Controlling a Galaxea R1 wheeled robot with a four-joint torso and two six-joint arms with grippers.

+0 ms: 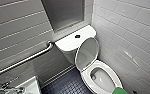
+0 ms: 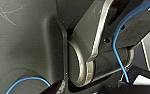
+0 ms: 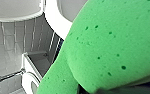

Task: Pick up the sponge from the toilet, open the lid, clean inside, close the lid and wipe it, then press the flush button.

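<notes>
The white lid [image 1: 87, 52] stands raised, leaning back against the tank, and the bowl [image 1: 101, 78] is open below it. The dark round flush button [image 1: 77, 36] sits in the middle of the white tank cover [image 1: 66, 43]. A corner of the bright green sponge [image 1: 121, 90] pokes in at the lower right, just in front of the seat ring [image 1: 115, 79]. Seen from the right wrist, the sponge [image 3: 111, 45] looms large and close, with my right gripper [image 3: 108, 89] shut on it. My left gripper stands open with nothing seen in it.
A steel grab bar [image 1: 23, 61] slants along the grey tiled wall on the left. A white basin [image 1: 30, 86] with a faucet [image 1: 6, 88] sits at the lower left. Dark studded floor [image 1: 66, 86] lies between basin and toilet. White tiles [image 1: 131, 30] close in on the right.
</notes>
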